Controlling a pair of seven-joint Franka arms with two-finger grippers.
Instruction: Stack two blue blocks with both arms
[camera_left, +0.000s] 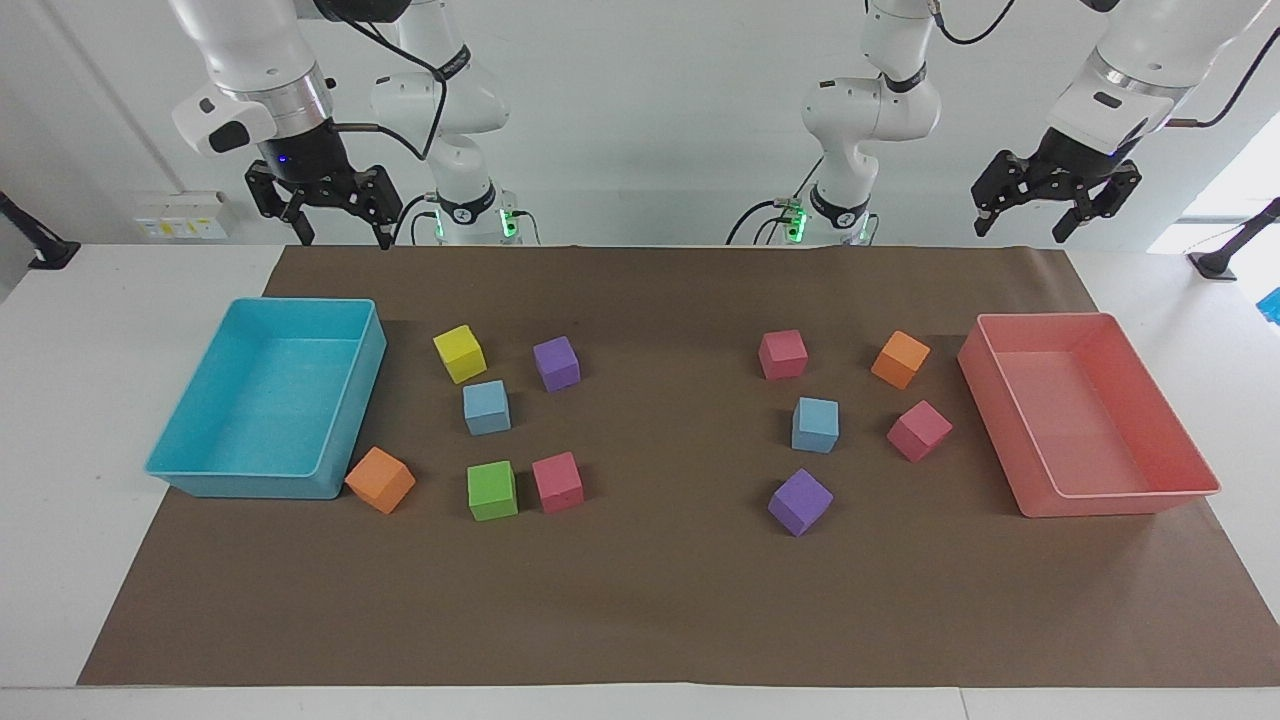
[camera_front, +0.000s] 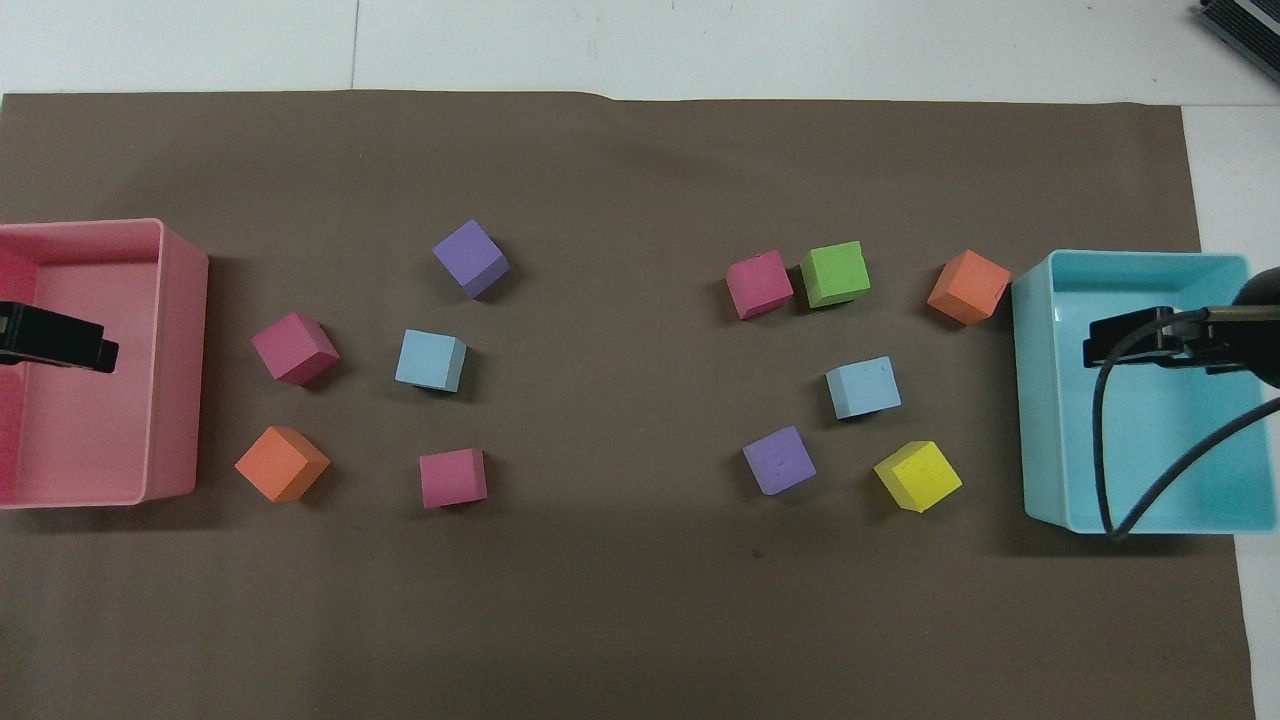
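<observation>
One blue block (camera_left: 487, 407) (camera_front: 431, 360) lay on the brown paper (camera_left: 660, 600) (camera_front: 620, 600) toward the right arm's end of the desk, among a yellow cube (camera_left: 460, 353) (camera_front: 917, 476), a purple cube (camera_left: 556, 363) (camera_front: 779, 460) and a green cube (camera_left: 492, 490) (camera_front: 835, 273). The other blue block (camera_left: 816, 425) (camera_front: 863, 387) lay toward the left arm's end, well apart from the first. Both arms waited raised: the right gripper (camera_left: 338, 235) over the desk's edge near the turquoise tray (camera_left: 340, 400) (camera_front: 1035, 400), the left gripper (camera_left: 1025, 228) near the pink tray (camera_left: 1010, 430) (camera_front: 180, 380). Both jaws stood wide, holding nothing. No writing could be read.

We see two light blue blocks (camera_left: 487, 407) (camera_left: 816, 424), a turquoise tray (camera_left: 352, 420), a pink tray (camera_left: 1010, 400) and a brown mat (camera_left: 660, 580).
</observation>
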